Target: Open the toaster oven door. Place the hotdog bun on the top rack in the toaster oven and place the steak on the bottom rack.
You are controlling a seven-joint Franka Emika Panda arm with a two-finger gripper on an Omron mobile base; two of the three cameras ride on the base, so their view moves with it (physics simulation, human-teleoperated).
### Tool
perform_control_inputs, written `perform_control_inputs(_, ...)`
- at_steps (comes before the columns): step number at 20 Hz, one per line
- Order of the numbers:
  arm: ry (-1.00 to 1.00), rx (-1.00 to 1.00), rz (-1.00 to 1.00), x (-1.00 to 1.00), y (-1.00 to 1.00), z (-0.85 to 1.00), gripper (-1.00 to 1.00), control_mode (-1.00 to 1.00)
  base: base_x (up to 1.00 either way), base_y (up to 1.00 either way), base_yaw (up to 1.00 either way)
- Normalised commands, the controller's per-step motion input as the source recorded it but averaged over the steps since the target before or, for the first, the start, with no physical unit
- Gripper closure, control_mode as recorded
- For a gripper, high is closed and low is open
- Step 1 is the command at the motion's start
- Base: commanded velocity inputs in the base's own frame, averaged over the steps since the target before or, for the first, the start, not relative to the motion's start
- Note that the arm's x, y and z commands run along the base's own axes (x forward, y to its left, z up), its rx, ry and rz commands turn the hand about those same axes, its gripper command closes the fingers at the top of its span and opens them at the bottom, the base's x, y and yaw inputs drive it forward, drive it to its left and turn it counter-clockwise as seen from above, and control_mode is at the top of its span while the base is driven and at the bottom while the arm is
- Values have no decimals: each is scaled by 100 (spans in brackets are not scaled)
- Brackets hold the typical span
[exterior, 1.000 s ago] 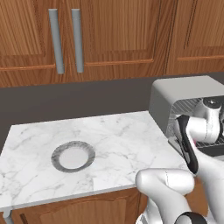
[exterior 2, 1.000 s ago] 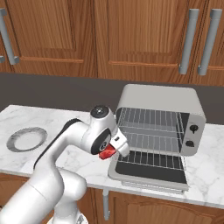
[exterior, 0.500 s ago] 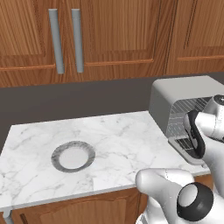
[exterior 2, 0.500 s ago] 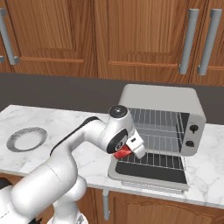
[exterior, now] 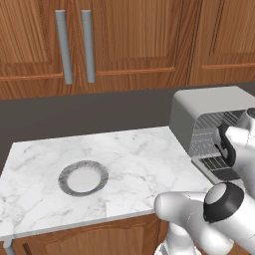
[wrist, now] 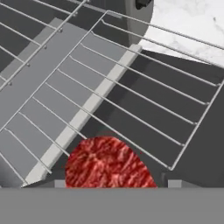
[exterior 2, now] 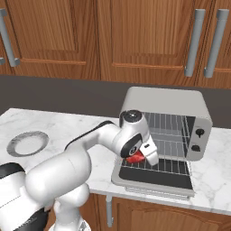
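Steak (exterior 2: 135, 159) hung in the claw (exterior 2: 143, 158), pinched between its tips, just above the pulled-out bottom rack (wrist: 131, 100), low enough to clear the shelf above. Toaster oven door (exterior 2: 153, 179) lay folded down flat on the desk (exterior 2: 49, 126), keeping the cavity reachable. Release not yet made.
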Motion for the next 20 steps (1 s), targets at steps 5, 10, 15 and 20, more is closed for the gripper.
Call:
perform_control_inputs(5, -9, 0, -7, 2, -16, -22, 100, -100, 0, 0, 0)
perform_control_inputs(10, -11, 0, -3, 2, -21, -16, 100, -100, 0, 0, 0)
perform_control_inputs(15, -8, 0, -2, 6, -14, -6, 100, -100, 0, 0, 0)
perform_control_inputs(20, -5, 0, -6, 15, -7, 0, 100, -100, 0, 0, 0)
